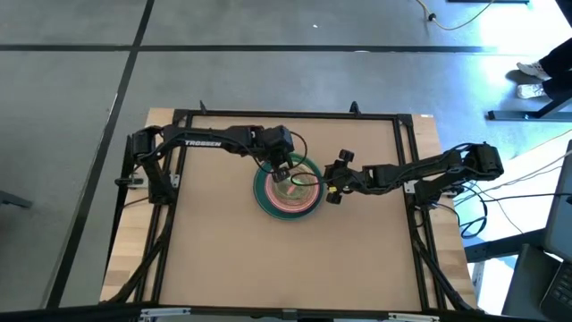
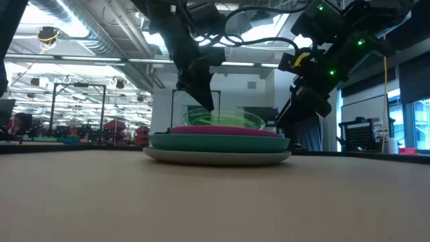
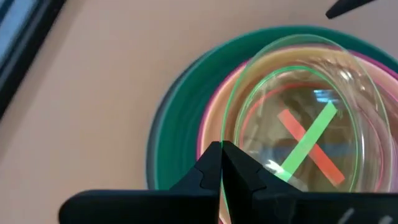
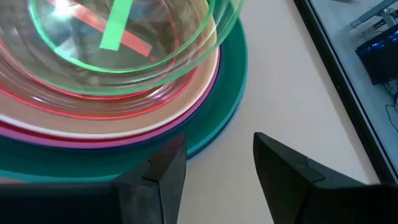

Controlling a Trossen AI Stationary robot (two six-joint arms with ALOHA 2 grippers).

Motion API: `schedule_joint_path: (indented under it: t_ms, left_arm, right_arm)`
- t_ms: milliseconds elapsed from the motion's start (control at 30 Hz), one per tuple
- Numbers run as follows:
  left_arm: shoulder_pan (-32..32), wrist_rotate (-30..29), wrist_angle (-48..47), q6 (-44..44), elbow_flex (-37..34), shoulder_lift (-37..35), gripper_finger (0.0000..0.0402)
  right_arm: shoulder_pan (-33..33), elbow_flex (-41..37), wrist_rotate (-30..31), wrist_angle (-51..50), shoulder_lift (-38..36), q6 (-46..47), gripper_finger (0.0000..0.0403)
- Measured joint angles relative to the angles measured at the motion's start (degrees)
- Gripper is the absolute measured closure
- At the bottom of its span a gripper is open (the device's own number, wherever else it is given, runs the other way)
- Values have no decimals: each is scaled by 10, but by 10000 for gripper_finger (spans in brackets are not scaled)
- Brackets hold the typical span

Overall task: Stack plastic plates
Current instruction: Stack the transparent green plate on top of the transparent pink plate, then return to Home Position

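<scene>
A stack of plastic plates (image 1: 288, 190) stands mid-table: a grey plate (image 2: 215, 156) at the bottom, then a teal one (image 2: 215, 142), pink, cream and a translucent red plate (image 4: 93, 106). A translucent green plate (image 3: 298, 106) sits over the stack, tilted. My left gripper (image 3: 222, 158) is above the stack's left part, shut on the green plate. My right gripper (image 4: 217, 155) is open, low beside the stack's right edge (image 1: 332, 185), touching nothing. My left gripper pinches the green plate's rim (image 3: 225, 134) between its two fingers, one inside the rim and one outside, coming from above and pointing down. The plate is tilted over the red plate. I cannot tell whether its far side rests on the stack.
Bare tan tabletop (image 1: 223, 259) lies all around the stack, with wide room toward the near edge. A black frame (image 1: 286, 114) runs along the table's far and side edges. Cables hang off the right side.
</scene>
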Motion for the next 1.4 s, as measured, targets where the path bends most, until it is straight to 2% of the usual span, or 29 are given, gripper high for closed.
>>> schedule_joint_path:
  t_ms: [267,533,633,867,1067,1200,1400]
  left_arm:
    - [-1,-7,3,0,0,0,389]
    - [-1,-7,4,0,0,0,317]
    - [-3,-7,4,3,0,0,303]
    - [-30,-9,2,34,0,-15,303]
    - [-79,-39,0,69,-6,-62,304]
    - [-104,-34,55,69,-63,-123,304]
    - [-129,-33,234,50,-242,-268,304]
  right_arm:
    - [0,0,0,0,0,0,226]
    - [0,0,0,0,0,0,226]
    - [0,0,0,0,0,0,226]
    - [0,0,-1,7,0,3,226]
    - [1,11,-44,-24,-15,1,226]
    - [0,13,-91,-33,-64,4,226]
    - [0,12,-135,-71,-153,6,226]
